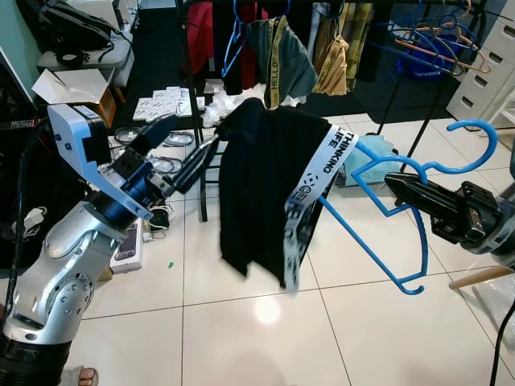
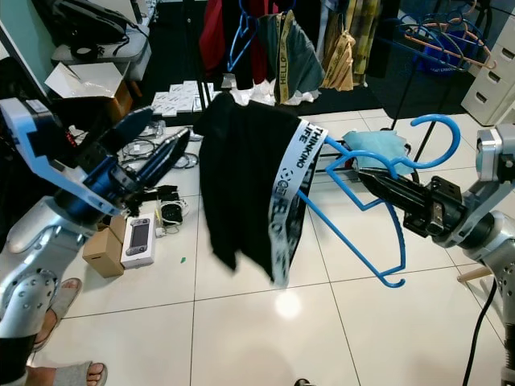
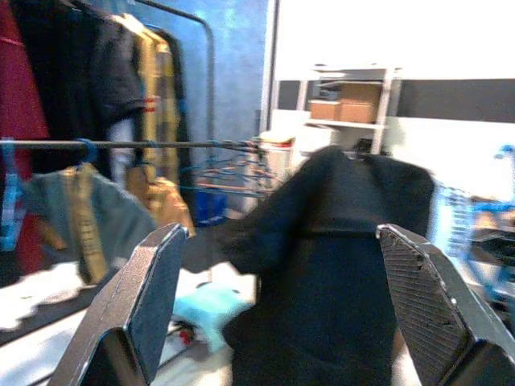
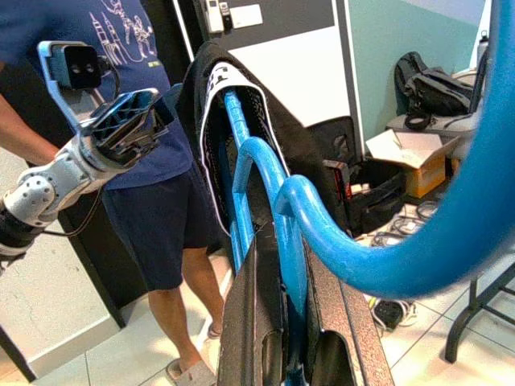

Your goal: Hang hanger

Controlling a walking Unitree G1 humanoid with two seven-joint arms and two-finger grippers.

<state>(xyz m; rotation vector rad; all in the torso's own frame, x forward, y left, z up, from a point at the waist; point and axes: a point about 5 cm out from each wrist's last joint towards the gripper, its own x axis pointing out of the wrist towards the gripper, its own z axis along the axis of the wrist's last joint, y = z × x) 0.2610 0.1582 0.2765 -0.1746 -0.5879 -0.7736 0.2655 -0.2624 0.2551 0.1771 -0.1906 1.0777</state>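
Observation:
My right gripper [image 1: 394, 183] is shut on a blue plastic hanger [image 1: 362, 241] just below its hook, holding it out at mid-height over the floor. A black garment [image 1: 257, 177] with a white printed waistband [image 1: 322, 165] is draped over the hanger's far end. My left gripper [image 1: 193, 133] is open at the garment's left edge, apart from the cloth. In the left wrist view the garment [image 3: 338, 241] hangs just beyond the spread fingers [image 3: 145, 297]. In the right wrist view the hanger [image 4: 282, 233] runs out from between the closed fingers [image 4: 249, 322].
A clothes rail at the back carries hung clothes [image 1: 282, 56] and spare blue hangers [image 1: 434, 40]. Boxes, cables and papers [image 1: 165, 104] litter the floor on the left. A person [image 4: 153, 161] stands close behind my left arm, foot [image 2: 56, 297] on the tiles. White drawers [image 1: 491, 64] stand at the right.

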